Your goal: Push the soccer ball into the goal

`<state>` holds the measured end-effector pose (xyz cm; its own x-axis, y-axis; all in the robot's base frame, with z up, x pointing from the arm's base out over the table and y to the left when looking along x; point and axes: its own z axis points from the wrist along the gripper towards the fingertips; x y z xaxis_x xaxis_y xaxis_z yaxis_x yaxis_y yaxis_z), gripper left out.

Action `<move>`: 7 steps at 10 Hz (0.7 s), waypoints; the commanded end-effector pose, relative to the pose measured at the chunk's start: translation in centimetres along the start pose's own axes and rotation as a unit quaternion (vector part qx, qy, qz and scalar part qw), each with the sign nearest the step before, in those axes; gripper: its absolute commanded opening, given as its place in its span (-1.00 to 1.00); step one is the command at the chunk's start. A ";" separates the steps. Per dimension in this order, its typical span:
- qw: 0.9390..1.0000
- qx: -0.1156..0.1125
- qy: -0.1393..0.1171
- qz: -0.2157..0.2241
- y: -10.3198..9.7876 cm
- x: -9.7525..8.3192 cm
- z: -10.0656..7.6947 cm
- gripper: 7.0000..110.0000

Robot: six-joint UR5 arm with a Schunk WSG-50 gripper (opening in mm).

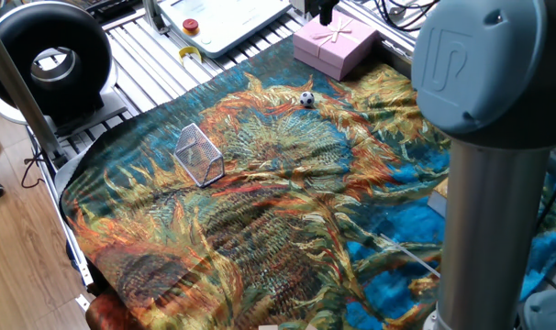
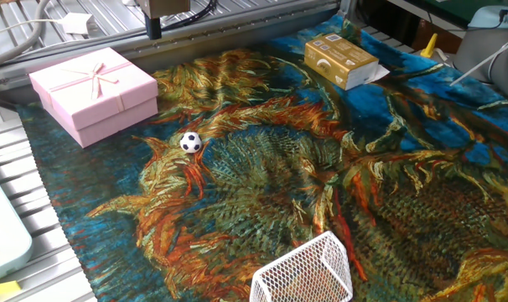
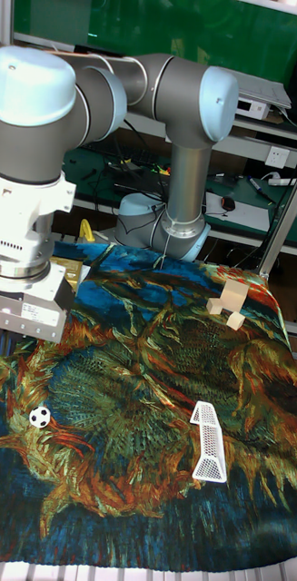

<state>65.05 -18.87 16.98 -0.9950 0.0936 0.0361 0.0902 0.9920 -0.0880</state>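
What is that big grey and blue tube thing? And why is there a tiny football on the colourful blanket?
The big tube is a robot arm. Three cameras watch the same table from different sides, so you see it three times. A painted cloth covers the table. On it lie a tiny soccer ball and a little wire goal, set well apart. The robot should push the ball into that goal. A pink gift box, a yellow box and small wooden blocks are there too. The robot's hand hangs near the pink box, mostly cut off at the picture's edge. It holds nothing that I can see.
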 end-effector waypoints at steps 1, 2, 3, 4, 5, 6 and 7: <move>1.000 -0.023 0.011 -0.004 1.0 0.6 -0.1 -1.00; 0.999 -0.028 0.016 -0.006 1.4 0.7 0.0 -1.00; 0.999 -0.033 0.019 -0.007 1.7 0.5 0.4 -1.00; 0.999 -0.043 0.021 -0.010 2.1 0.2 1.3 -1.00; 0.999 -0.045 0.015 -0.014 2.0 -0.1 2.4 -1.00; 0.999 -0.045 0.011 -0.014 2.0 -0.4 3.4 -1.00; 0.999 -0.040 0.011 -0.014 1.9 -0.6 4.4 -1.00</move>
<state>65.15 -17.57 14.45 -0.9952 0.0716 0.0666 0.0702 0.9972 -0.0241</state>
